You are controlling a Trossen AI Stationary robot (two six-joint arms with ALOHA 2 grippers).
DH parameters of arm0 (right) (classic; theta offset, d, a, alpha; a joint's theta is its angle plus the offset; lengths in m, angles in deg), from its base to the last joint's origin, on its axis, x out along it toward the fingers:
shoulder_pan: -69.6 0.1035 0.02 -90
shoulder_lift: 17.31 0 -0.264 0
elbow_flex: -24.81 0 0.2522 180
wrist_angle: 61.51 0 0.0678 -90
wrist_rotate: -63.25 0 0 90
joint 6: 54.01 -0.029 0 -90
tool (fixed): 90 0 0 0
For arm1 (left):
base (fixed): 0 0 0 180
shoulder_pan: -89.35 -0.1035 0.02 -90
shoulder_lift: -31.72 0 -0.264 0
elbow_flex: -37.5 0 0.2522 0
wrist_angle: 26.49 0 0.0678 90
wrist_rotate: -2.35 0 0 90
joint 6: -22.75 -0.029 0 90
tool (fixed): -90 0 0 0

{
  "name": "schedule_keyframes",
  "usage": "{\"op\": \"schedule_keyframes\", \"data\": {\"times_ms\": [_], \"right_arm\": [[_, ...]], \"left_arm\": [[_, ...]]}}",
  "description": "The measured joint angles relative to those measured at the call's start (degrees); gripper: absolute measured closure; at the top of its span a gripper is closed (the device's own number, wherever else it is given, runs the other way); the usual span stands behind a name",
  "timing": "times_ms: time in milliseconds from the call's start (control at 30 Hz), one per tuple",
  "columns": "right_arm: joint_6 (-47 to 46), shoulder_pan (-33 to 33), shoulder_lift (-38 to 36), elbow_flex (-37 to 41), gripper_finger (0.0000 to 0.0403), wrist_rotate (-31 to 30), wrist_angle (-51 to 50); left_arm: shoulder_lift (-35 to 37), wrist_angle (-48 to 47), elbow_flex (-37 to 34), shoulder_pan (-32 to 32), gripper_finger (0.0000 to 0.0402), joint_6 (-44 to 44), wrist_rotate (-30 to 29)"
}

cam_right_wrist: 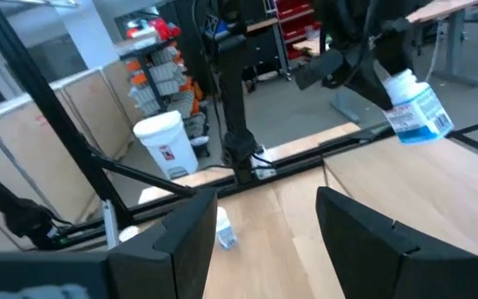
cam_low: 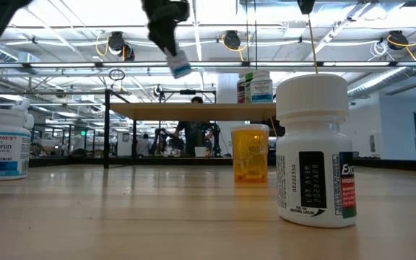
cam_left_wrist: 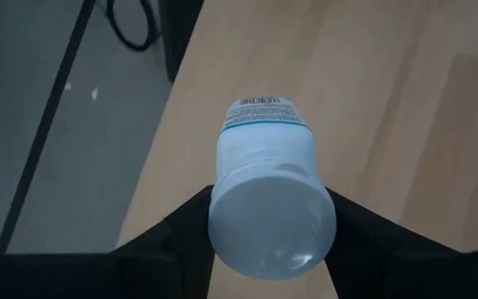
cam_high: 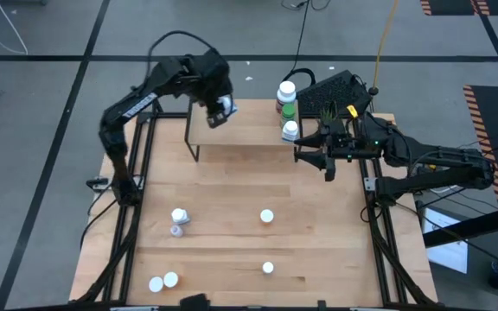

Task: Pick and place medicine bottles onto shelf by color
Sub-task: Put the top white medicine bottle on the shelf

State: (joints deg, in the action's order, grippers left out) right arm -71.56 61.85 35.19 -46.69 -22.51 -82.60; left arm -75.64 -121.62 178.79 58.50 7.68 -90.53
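Note:
My left gripper [cam_high: 217,107] is shut on a white bottle with a blue-striped label [cam_left_wrist: 264,141], above the left end of the light-wood shelf [cam_high: 240,131]. The same bottle [cam_low: 179,66] hangs well above the shelf board [cam_low: 193,110] in the low view. Three bottles, two white-capped and one green [cam_high: 289,110], stand at the shelf's right end. My right gripper [cam_high: 315,156] is open and holds nothing, level, just off the shelf's right near corner. Several white-capped bottles [cam_high: 180,216] stand on the table. My left gripper pinches the bottle at its white cap end [cam_left_wrist: 222,218], one finger [cam_left_wrist: 177,237] on each side of the cap. The fingers come from above. The bottle is lifted clear over the shelf, tilted, its base [cam_right_wrist: 428,116] pointing down and sideways.
An orange bottle [cam_low: 250,153], a large white bottle [cam_low: 315,152] and a Melatonin bottle [cam_low: 2,144] stand on the table. A small potted plant [cam_high: 328,111] sits beside the shelf's right end. Bare wood shows on the shelf's middle and on the table's centre [cam_high: 232,186].

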Motion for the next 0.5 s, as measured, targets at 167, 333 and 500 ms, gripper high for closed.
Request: {"op": "schedule_keyframes", "data": {"times_ms": [167, 333, 500], "right_arm": [[-0.08, 0.0, -0.53, 0.0, 0.0203, -1.56, -3.6], [-1.58, 0.0, -0.53, 0.0, 0.0203, -1.53, -5.22], [-1.93, 0.0, -0.53, 0.0, 0.0203, -1.52, -6.02]], "left_arm": [[-5.67, 4.98, 2.78, 1.06, 0.0217, -1.31, 0.26], [-9.01, 6.18, 3.1, 1.03, 0.0216, -2.26, 3.85], [-10.53, 6.29, 3.21, 0.83, 0.0216, -3.21, 4.03]]}}
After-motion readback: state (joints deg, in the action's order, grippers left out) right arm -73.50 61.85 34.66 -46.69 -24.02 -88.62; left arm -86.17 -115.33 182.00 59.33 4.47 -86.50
